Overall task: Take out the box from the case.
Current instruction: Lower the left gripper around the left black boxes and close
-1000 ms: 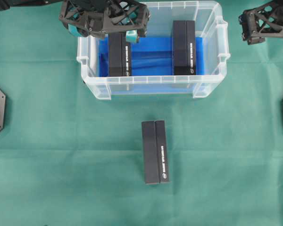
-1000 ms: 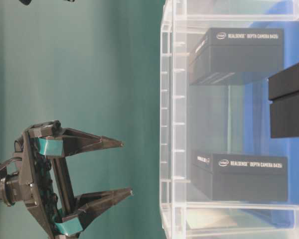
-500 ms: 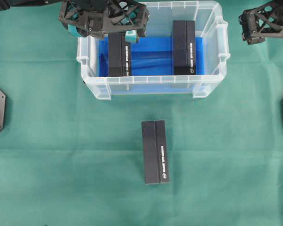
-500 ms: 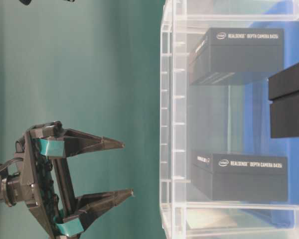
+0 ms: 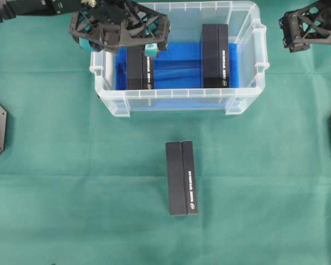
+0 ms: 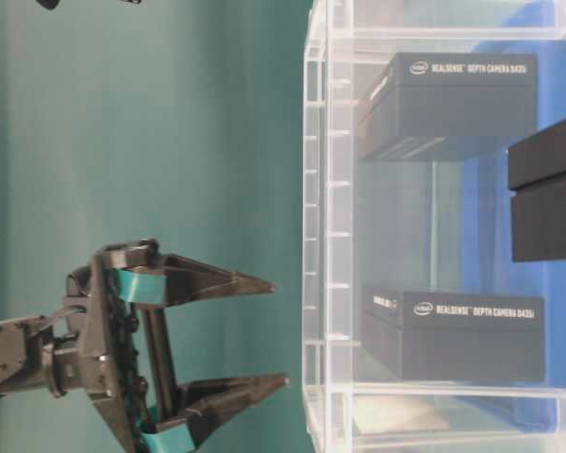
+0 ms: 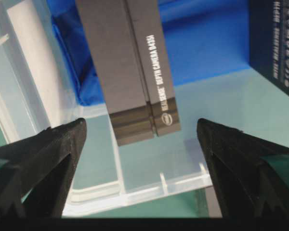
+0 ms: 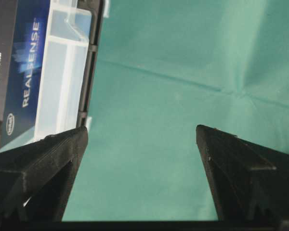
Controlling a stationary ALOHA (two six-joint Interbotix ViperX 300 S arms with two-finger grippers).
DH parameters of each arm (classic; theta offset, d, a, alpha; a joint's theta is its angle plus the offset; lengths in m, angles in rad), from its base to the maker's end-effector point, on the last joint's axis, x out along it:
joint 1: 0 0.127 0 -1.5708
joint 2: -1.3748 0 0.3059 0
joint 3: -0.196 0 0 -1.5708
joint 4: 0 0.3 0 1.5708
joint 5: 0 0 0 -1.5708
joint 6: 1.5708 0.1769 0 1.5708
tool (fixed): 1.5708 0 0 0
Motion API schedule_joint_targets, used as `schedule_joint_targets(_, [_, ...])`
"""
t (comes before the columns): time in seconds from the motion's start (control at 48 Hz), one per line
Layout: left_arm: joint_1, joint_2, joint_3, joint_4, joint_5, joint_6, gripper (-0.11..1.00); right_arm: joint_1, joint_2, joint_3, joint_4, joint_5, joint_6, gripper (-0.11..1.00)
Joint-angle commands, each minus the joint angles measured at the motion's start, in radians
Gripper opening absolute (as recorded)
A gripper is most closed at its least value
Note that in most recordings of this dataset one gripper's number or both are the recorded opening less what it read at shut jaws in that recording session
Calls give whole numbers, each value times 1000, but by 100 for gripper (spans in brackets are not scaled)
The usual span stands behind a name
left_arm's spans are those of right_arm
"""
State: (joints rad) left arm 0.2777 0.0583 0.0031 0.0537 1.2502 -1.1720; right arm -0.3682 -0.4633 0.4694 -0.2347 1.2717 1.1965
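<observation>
Item, case: we record a large clear plastic rectangular case (image 5: 179,99) with ribbed rim, side handles and a blue lining, at the upper centre of the overhead view on the green cloth-covered table (image 5: 71,193). Item, contents: two long black cardboard boxes lie flat on the lining, well apart, the left box (image 5: 140,69) toward the case's left wall and the right box (image 5: 215,55) toward its right; neither is lifted. Item, outside: a third black box of the same kind (image 5: 181,178) lies on the cloth at lower centre, well clear of the case. Change noted: against the frames of a second ago, the left gripper (image 5: 120,34) has shifted a little further down the overhead picture over the far end of the left box, and in the table-level view it has drawn nearer the case wall; we judge this an approach toward that box, with no grasp begun. Fingers: the left gripper's black fingers (image 7: 48,154) stand wide apart, straddling the box's end without touching it and holding nothing. The right gripper (image 5: 311,27) hangs at upper right beside the case, unmoved, its fingers (image 8: 43,163) equally spread over bare cloth and empty.
</observation>
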Motion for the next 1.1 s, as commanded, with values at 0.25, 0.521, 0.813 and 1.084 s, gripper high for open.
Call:
schedule_joint_targets(0.25, [2, 21, 11, 3, -48, -6, 95, -2, -5, -15, -3, -5, -2, 92])
schedule_joint_targets(0.521, [5, 66, 15, 5, -67, -5, 95, 0, -5, -15, -3, -6, -3, 92])
schedule_joint_targets(0.813, [17, 97, 15, 9, -75, -6, 95, 3, -5, -11, -3, -26, -5, 92])
schedule_joint_targets(1.084, [31, 100, 18, 34, -77, -6, 95, 3, -5, -2, -3, -37, -14, 92])
